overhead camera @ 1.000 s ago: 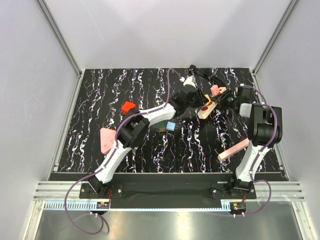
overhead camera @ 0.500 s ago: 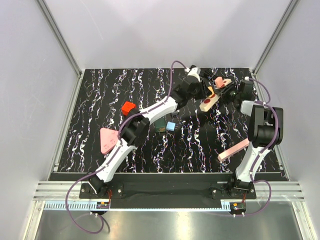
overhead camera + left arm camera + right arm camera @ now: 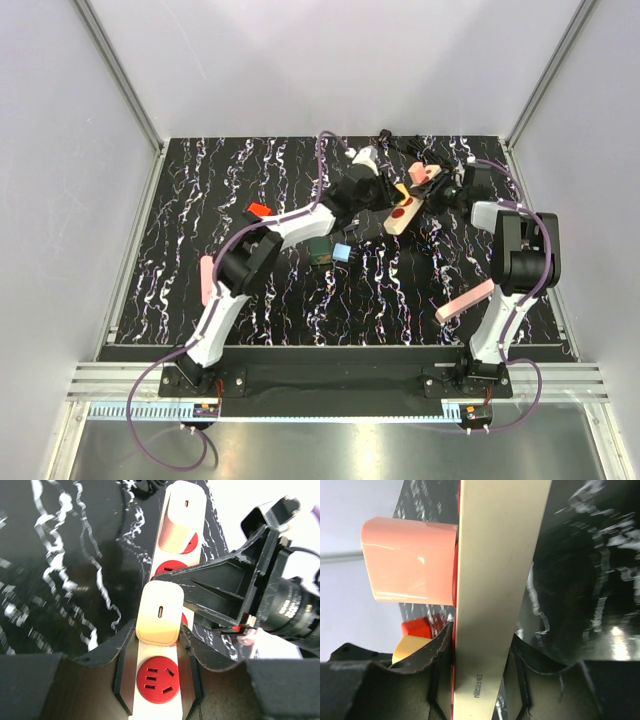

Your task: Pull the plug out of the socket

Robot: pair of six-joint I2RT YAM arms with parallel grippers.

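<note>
**Marbled worktop (image 3: 200, 180): one gripper clamping the socket, the other the cream plug, both plugs seated**

Toward the far side of the black worktop, the socket (image 3: 401, 213) is sitting slantwise between the two arms, and only the right one is gripping it. The left gripper (image 3: 160, 642) is closing narrowly on the cream plug. Its fingers are showing on both sides of a free red outlet (image 3: 157, 680), and their tips are ending on the sides of the plug (image 3: 160, 611). The right gripper (image 3: 480, 640) is pinching the strip front to back, close by the pink plug (image 3: 410, 560), which is standing out from its face.

By my reading, the work is sitting at the pulling step — the left gripper is already gripping the cream plug. The next move is calling for one gripper to pin the strip while the other draws the cream plug straight out along its pins, not sideways.

Much is going unseen. The pins are hiding inside the outlets, so I cannot tell how deeply either plug is sitting. The top view is too small to tell whether the strip is resting on the worktop or hanging clear of it, and both wrist views are cutting off its near end.
</note>
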